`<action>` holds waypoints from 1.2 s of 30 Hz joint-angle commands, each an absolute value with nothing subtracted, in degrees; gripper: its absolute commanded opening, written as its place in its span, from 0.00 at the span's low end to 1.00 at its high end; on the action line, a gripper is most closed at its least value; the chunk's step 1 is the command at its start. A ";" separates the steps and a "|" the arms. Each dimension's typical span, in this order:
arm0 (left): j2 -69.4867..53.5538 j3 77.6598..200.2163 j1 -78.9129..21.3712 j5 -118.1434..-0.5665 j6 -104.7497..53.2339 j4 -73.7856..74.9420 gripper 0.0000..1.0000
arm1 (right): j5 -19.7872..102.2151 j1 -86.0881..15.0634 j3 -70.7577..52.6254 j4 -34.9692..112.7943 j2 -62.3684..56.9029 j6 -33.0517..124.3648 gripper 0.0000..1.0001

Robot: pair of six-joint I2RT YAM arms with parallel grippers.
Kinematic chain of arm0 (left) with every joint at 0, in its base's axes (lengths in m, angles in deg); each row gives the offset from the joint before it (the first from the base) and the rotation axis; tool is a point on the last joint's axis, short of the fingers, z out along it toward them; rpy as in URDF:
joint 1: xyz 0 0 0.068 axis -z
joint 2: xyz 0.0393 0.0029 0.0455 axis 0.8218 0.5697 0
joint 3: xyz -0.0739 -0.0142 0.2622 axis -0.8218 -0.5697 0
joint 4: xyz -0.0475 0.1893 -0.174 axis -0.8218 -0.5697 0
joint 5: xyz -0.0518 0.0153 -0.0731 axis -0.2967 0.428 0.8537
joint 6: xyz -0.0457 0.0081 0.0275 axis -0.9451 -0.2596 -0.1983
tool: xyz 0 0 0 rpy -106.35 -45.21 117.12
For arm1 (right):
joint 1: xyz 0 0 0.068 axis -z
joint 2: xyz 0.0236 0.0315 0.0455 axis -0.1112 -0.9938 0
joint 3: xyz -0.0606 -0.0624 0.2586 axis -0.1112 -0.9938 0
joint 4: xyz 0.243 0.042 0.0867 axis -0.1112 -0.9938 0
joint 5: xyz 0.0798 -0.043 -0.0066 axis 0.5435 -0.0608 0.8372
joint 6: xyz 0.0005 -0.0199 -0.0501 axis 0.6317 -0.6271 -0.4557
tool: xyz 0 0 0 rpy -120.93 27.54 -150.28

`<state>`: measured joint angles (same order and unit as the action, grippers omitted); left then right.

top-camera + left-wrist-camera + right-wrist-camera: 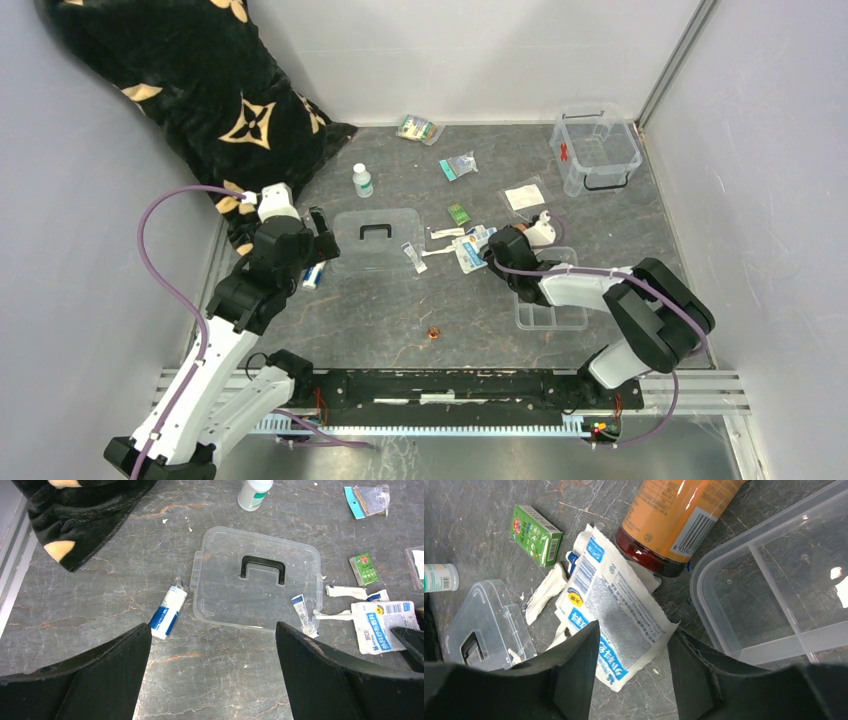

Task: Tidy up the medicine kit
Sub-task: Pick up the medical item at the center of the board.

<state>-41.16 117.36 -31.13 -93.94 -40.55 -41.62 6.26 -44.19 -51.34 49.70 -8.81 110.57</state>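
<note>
Nearest the arm bases, a shallow clear divided tray [550, 318] lies on the grey table [380, 320], with nothing visible in it. Just beyond it, the right hand [634, 645] is lowered over a white and blue packet [624, 615]. Its fingers are apart and straddle the packet's near corner; I cannot tell whether they press on it. An orange bottle [674, 515] lies beside that packet. On the left, the left hand [212, 630] hangs spread wide and holds nothing. It is above the flat clear lid [255, 587] with its black handle and a small blue and white tube [169, 612]. Farther out, a green box [459, 212], a white bottle [362, 180] and a few sachets [524, 196] lie scattered. The medicine kit [597, 150] stands open in the far right corner, apparently empty. Packing looks barely begun: the supplies lie loose and the lid is off
</note>
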 commanded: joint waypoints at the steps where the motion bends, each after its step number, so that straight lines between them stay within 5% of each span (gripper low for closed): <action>1: -40.99 117.14 -31.01 -93.18 -38.79 -39.19 0.99 | 3.73 -43.63 -50.11 52.03 -10.44 110.52 0.52; 15: -40.79 117.16 -30.96 -93.38 -38.80 -39.23 0.99 | 2.06 -43.43 -49.33 52.55 -0.05 89.96 0.04; 26: -41.16 117.05 -31.00 -93.20 -38.79 -39.23 0.99 | 4.70 -29.40 -41.13 41.06 15.33 74.13 0.00; 36: -40.83 117.09 -30.97 -92.59 -38.62 -39.23 1.00 | 20.03 -8.39 -20.39 34.21 1.81 69.96 0.01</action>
<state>-40.76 117.25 -31.13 -93.66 -40.55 -41.62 12.08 -13.11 -27.95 36.87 8.20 72.51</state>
